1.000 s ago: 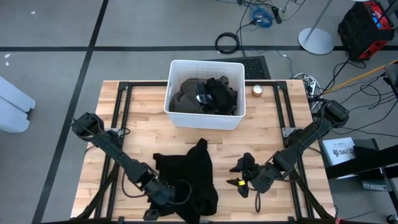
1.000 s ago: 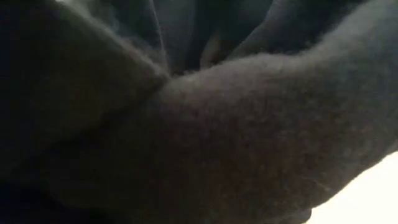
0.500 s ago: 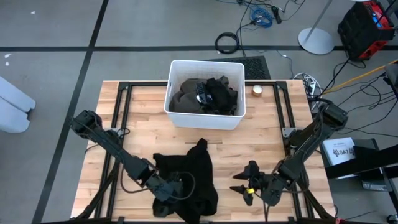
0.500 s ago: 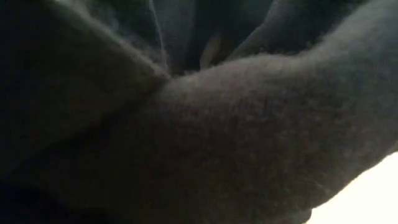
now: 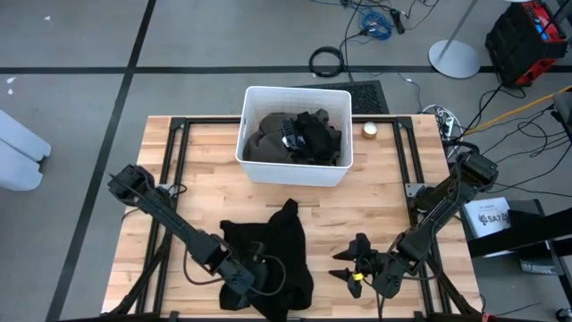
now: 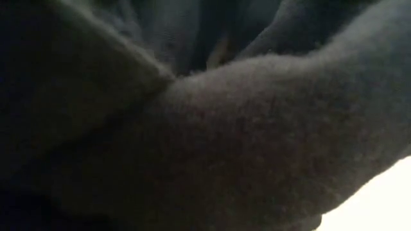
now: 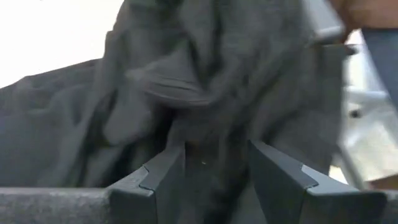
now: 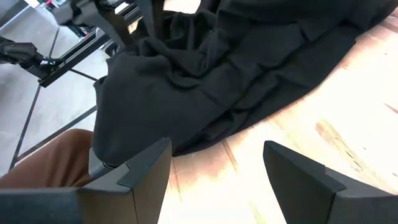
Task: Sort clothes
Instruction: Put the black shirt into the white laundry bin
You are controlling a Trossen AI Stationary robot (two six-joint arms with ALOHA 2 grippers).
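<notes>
A black garment (image 5: 273,255) lies crumpled on the wooden table near its near edge, and it fills the low view (image 6: 257,128). My left gripper (image 5: 246,284) stands open at the garment's near left part, with dark folds showing between its fingers (image 7: 214,155). My right gripper (image 5: 349,268) hangs open over bare wood just right of the garment, whose edge (image 8: 236,68) lies beyond its fingers (image 8: 217,168). More dark and olive-brown clothes lie piled in the white bin (image 5: 246,134) at the table's far middle. My left gripper slants down at the black garment's near left part (image 7: 205,137) from the table's left. Cloth lies in the gap between its open fingers (image 7: 165,177). Whether the fingers touch the cloth I cannot tell.
Black frame rails (image 5: 174,170) run along the table's left and right sides. A small round thing (image 5: 369,129) sits right of the bin. Bare wood (image 5: 375,206) lies between the bin and my right gripper.
My left gripper has gone toward the table's right, farther in over the black garment, and has rolled about its own line. My right gripper has gone down and toward the table's near edge. The garment lies as before.
</notes>
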